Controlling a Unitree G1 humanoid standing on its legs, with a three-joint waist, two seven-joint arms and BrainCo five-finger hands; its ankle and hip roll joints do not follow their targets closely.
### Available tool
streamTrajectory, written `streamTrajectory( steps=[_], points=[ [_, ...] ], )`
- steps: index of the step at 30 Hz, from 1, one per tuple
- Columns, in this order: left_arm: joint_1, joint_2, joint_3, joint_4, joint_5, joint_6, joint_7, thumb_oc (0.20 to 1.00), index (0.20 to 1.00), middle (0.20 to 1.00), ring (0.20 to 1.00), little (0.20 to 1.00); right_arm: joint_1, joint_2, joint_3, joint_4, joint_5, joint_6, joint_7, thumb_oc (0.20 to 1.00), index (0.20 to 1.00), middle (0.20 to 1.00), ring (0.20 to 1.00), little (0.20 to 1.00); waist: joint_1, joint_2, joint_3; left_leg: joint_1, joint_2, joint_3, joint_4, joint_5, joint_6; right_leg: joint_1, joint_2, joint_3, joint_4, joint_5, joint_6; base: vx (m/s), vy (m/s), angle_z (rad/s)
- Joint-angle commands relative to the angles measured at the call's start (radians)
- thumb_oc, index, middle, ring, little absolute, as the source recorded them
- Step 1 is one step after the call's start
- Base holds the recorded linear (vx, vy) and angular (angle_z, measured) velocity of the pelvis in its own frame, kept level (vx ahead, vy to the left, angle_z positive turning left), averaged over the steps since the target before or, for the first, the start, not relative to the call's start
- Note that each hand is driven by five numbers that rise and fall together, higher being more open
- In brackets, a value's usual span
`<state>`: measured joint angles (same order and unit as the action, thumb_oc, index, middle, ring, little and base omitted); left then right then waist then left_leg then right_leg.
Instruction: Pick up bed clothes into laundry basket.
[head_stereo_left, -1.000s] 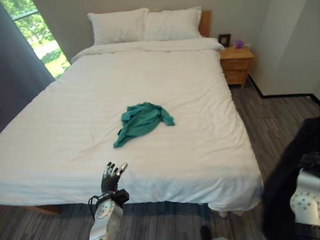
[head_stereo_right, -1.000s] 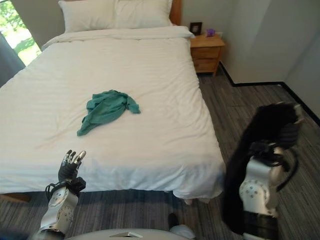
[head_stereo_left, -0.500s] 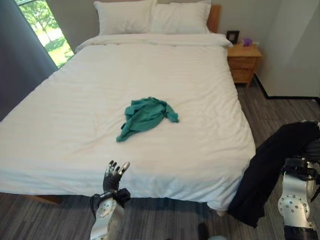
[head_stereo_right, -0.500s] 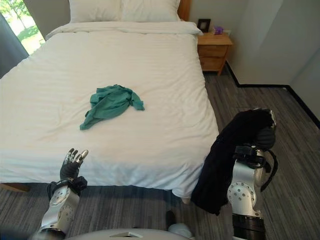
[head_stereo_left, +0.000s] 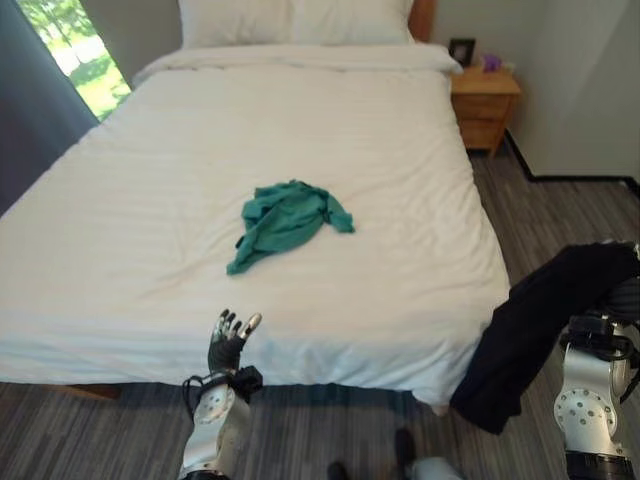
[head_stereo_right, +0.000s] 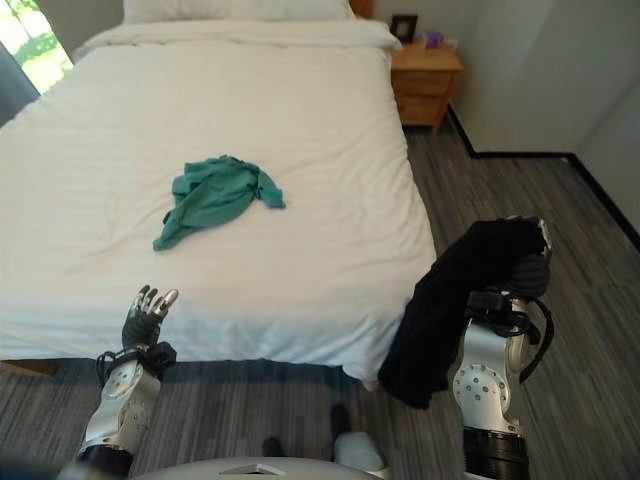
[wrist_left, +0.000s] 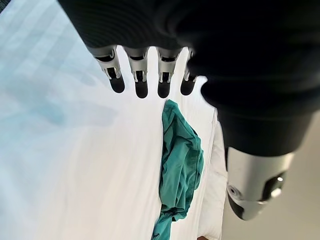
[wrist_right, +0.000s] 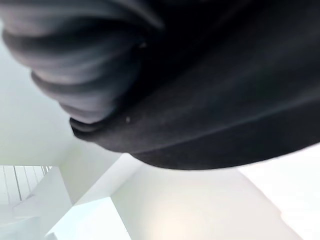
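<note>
The crumpled teal-green cloth garment (head_stereo_left: 285, 219) lies near the middle of the wide bed with white striped sheets (head_stereo_left: 120, 230), well apart from both arms. The left robot hand (head_stereo_left: 228, 338) is raised at the foot edge of the bed, fingers straight and spread, holding nothing; its wrist view looks past the fingertips (wrist_left: 141, 90) toward the garment. A black cloth garment (head_stereo_right: 450, 300) is draped over the right robot hand (head_stereo_right: 528, 272) beside the bed's right corner and hangs down along the forearm; the fingers are curled nearly closed, gripping the fabric. Handling judgement: both garments are light, soft and limp, will sag and trail when lifted, and carry no breakage risk. The teal garment is best taken at its bunched central mass rather than at the thin tail pointing toward the foot of the bed. A wooden nightstand (head_stereo_left: 485, 105) stands at the bed's head corner; the small items on it cannot be identified.
</note>
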<state>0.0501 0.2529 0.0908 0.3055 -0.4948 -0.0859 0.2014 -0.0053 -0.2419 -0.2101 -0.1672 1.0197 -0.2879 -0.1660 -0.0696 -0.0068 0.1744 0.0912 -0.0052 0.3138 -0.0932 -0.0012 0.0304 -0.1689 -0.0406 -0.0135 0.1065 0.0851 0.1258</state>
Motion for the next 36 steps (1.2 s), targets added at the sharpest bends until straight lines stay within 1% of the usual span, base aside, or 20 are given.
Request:
streamTrajectory(
  steps=[1,2,3,6,7,9,11,13,15,16,17,22,24,25,28,31,33,34,35,36],
  points=[
    [-0.023,0.081,0.046,-0.037,0.042,-0.066,0.014,1.000,1.000,1.000,1.000,1.000,-0.015,0.023,-0.016,-0.065,-0.035,-0.025,0.023,0.200,0.200,0.200,0.200,0.200,0.017,-0.025,-0.026,0.008,-0.005,-0.102,0.006,-0.030,-0.002,-0.026,-0.078,-0.127,0.161,-0.055,0.030,0.02,-0.052,-0.56],
    [-0.023,0.081,0.047,-0.038,0.042,-0.065,0.014,1.000,1.000,1.000,1.000,1.000,-0.015,0.023,-0.016,-0.064,-0.034,-0.025,0.024,0.200,0.200,0.200,0.200,0.200,0.016,-0.024,-0.027,0.008,-0.004,-0.103,0.006,-0.031,-0.003,-0.025,-0.076,-0.128,0.161,-0.056,0.028,0.07,-0.118,-0.50],
    [-0.029,0.089,0.052,-0.038,0.044,-0.067,0.016,1.000,1.000,1.000,1.000,1.000,0.001,0.018,-0.025,-0.062,-0.043,-0.026,0.019,0.200,0.200,0.200,0.200,0.200,0.017,-0.032,-0.038,0.012,-0.010,-0.110,0.006,-0.030,-0.008,0.024,-0.048,-0.137,0.059,-0.079,-0.006,0.09,-0.123,-0.28],
    [-0.018,0.086,0.072,-0.032,0.043,-0.070,0.016,1.000,1.000,1.000,1.000,1.000,0.018,0.037,-0.040,-0.064,-0.009,-0.043,0.026,0.200,0.200,0.200,0.200,0.200,0.020,-0.025,-0.060,0.023,0.002,-0.113,0.013,-0.022,-0.021,0.076,-0.008,-0.109,0.001,-0.083,-0.027,0.13,-0.190,0.02],
    [-0.026,0.086,0.074,-0.050,0.010,-0.081,0.012,1.000,1.000,1.000,1.000,1.000,-0.002,0.026,-0.044,-0.060,0.002,-0.058,0.017,0.200,0.200,0.200,0.200,0.200,0.027,-0.029,-0.045,-0.041,0.019,-0.125,0.165,-0.048,-0.039,0.101,-0.013,-0.117,-0.026,-0.081,-0.044,0.06,-0.235,0.00],
    [-0.050,0.093,0.045,-0.049,0.016,-0.082,0.001,1.000,1.000,1.000,1.000,1.000,-0.012,0.000,-0.051,-0.042,0.004,-0.072,0.007,0.200,0.200,0.200,0.200,0.200,0.034,-0.033,-0.007,-0.153,0.047,-0.140,0.406,-0.005,-0.088,0.142,-0.018,-0.129,-0.046,-0.085,-0.072,-0.03,-0.209,0.06],
    [-0.061,0.090,0.042,-0.044,0.009,-0.087,0.015,1.000,1.000,1.000,1.000,1.000,-0.024,0.003,-0.030,-0.040,0.025,-0.066,0.005,0.200,0.200,0.200,0.200,0.200,0.045,-0.030,0.001,-0.225,0.036,-0.207,0.484,0.041,-0.102,0.160,-0.014,-0.126,-0.072,-0.088,-0.090,0.02,-0.073,0.42],
    [-0.060,0.091,0.048,-0.045,0.002,-0.088,0.022,1.000,1.000,1.000,1.000,1.000,-0.029,0.003,-0.021,-0.037,0.026,-0.061,0.005,0.200,0.200,0.200,0.200,0.200,0.050,-0.029,-0.005,-0.241,0.045,-0.238,0.449,0.046,-0.098,0.169,-0.018,-0.119,-0.087,-0.089,-0.084,0.12,0.022,-0.12],
    [-0.059,0.122,0.080,-0.059,0.022,-0.093,0.037,1.000,1.000,1.000,1.000,1.000,-0.028,-0.011,-0.013,-0.034,0.019,-0.047,0.015,0.200,0.200,0.200,0.200,0.200,0.055,-0.037,-0.027,-0.247,0.139,-0.252,0.310,0.056,-0.100,0.191,-0.045,-0.105,-0.109,-0.097,-0.060,0.22,0.098,-0.13],
    [-0.061,0.132,0.088,-0.061,0.025,-0.095,0.042,1.000,1.000,1.000,1.000,1.000,-0.026,-0.018,-0.007,-0.030,0.021,-0.045,0.015,0.200,0.200,0.200,0.200,0.200,0.058,-0.035,-0.033,-0.229,0.164,-0.256,0.250,0.074,-0.103,0.194,-0.048,-0.099,-0.110,-0.103,-0.056,0.24,0.186,-0.11],
    [-0.074,0.147,0.099,-0.052,0.022,-0.098,0.054,1.000,1.000,1.000,1.000,1.000,-0.030,-0.029,0.005,-0.027,0.034,-0.048,0.022,0.200,0.200,0.200,0.200,0.200,0.062,-0.018,-0.035,-0.215,0.212,-0.281,0.145,0.148,-0.129,0.199,-0.048,-0.084,-0.107,-0.117,-0.050,0.17,0.138,-0.14],
    [-0.089,0.173,0.124,-0.055,0.024,-0.114,0.070,1.000,1.000,1.000,1.000,1.000,-0.036,-0.043,-0.008,-0.018,0.038,-0.054,0.029,0.200,0.200,0.200,0.200,0.200,0.062,0.016,-0.041,-0.189,0.267,-0.328,0.058,0.226,-0.193,0.234,-0.069,-0.049,-0.115,-0.135,-0.030,0.16,0.170,-0.30],
    [-0.089,0.178,0.132,-0.067,0.029,-0.123,0.070,1.000,1.000,1.000,1.000,1.000,-0.033,-0.041,-0.016,-0.021,0.037,-0.051,0.034,0.200,0.200,0.200,0.200,0.200,0.061,0.024,-0.044,-0.189,0.274,-0.330,0.075,0.230,-0.199,0.241,-0.078,-0.039,-0.120,-0.126,-0.020,0.12,0.210,-0.32],
    [-0.097,0.186,0.132,-0.068,0.036,-0.125,0.076,1.000,1.000,1.000,1.000,1.000,-0.032,-0.040,-0.017,-0.021,0.034,-0.054,0.033,0.200,0.200,0.200,0.200,0.200,0.061,0.030,-0.056,-0.172,0.272,-0.342,0.083,0.203,-0.208,0.256,-0.095,-0.035,-0.129,-0.133,-0.010,0.19,0.352,-0.37],
    [-0.149,0.216,0.117,-0.052,0.046,-0.129,0.084,1.000,1.000,1.000,1.000,1.000,-0.027,-0.030,-0.023,-0.025,0.028,-0.057,0.030,0.200,0.200,0.200,0.200,0.200,0.043,0.036,-0.069,-0.154,0.241,-0.287,0.094,0.120,-0.188,0.276,-0.142,-0.041,-0.137,-0.121,0.017,0.17,0.323,-0.25],
    [-0.206,0.274,0.094,-0.060,0.087,-0.123,0.099,1.000,1.000,1.000,1.000,1.000,-0.030,-0.004,-0.014,-0.042,0.017,-0.069,0.022,0.200,0.200,0.200,0.200,0.200,0.035,0.029,-0.077,-0.153,0.172,-0.256,0.097,0.061,-0.137,0.240,-0.215,-0.021,-0.103,-0.085,0.054,0.11,0.405,0.03],
    [-0.220,0.295,0.088,-0.058,0.109,-0.122,0.105,1.000,1.000,1.000,1.000,1.000,-0.029,0.004,-0.007,-0.040,0.010,-0.066,0.020,0.200,0.200,0.200,0.200,0.200,0.039,0.020,-0.076,-0.150,0.152,-0.241,0.097,0.049,-0.119,0.207,-0.231,-0.003,-0.067,-0.074,0.060,0.05,0.226,-0.14],
    [-0.229,0.312,0.088,-0.066,0.138,-0.118,0.112,1.000,1.000,1.000,1.000,1.000,-0.027,0.012,0.006,-0.038,0.003,-0.059,0.022,0.200,0.200,0.200,0.200,0.200,0.037,0.016,-0.066,-0.146,0.134,-0.228,0.096,0.041,-0.103,0.172,-0.245,0.011,-0.022,-0.032,0.066,-0.07,0.445,-0.27],
    [-0.274,0.394,0.071,-0.084,0.229,-0.096,0.115,1.000,1.000,1.000,1.000,1.000,-0.038,0.011,0.056,-0.037,0.011,-0.049,0.040,0.200,0.200,0.200,0.200,0.200,0.028,0.026,-0.023,-0.135,0.115,-0.181,0.077,0.041,-0.074,0.067,-0.254,-0.005,0.117,0.052,0.067,-0.08,0.441,-0.41],
    [-0.278,0.397,0.071,-0.081,0.230,-0.096,0.116,1.000,1.000,1.000,1.000,1.000,-0.040,0.013,0.056,-0.036,0.012,-0.050,0.041,0.200,0.200,0.200,0.200,0.200,0.031,0.024,-0.022,-0.136,0.115,-0.177,0.075,0.042,-0.073,0.058,-0.254,0.001,0.127,0.049,0.067,-0.10,0.443,-0.54]
  ],
)
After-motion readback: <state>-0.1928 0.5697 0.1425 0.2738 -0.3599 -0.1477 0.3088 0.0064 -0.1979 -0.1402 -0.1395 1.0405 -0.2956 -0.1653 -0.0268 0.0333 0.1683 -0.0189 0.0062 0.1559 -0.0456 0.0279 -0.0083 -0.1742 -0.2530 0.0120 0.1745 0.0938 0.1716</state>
